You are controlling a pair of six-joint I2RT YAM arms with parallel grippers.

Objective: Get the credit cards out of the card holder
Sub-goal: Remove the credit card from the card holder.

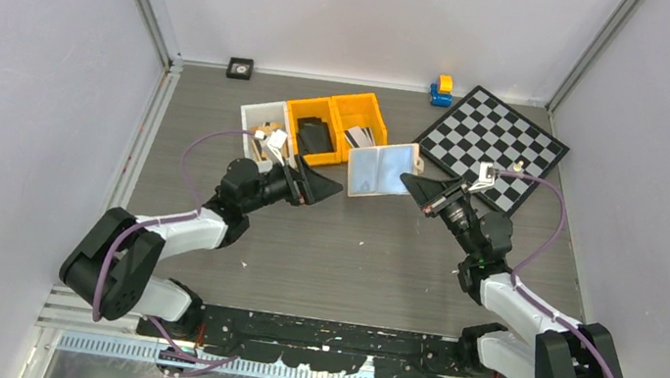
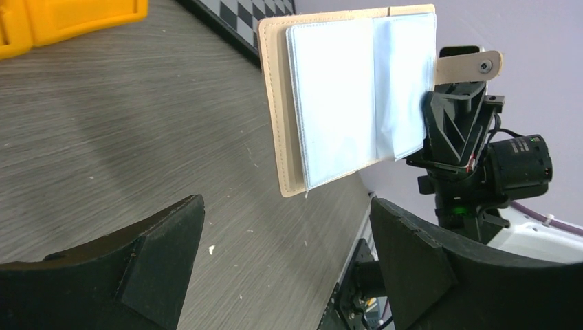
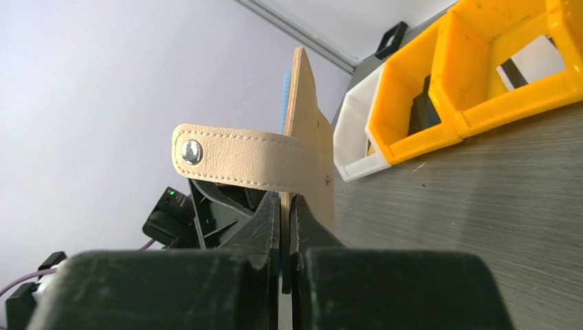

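The card holder is held open above the table, its edge clamped between the tightly closed jaws of the right pincer. Its clear pockets are turned toward the left pincer, which is spread wide just beside it, gripping nothing. A striped credit card is seen in a yellow bin behind.

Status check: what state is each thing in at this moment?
card holder: open, held upright off the table
strap: unsnapped, sticking out free
right gripper: jaws shut on the card holder's edge
left gripper: jaws open, empty, facing the card holder
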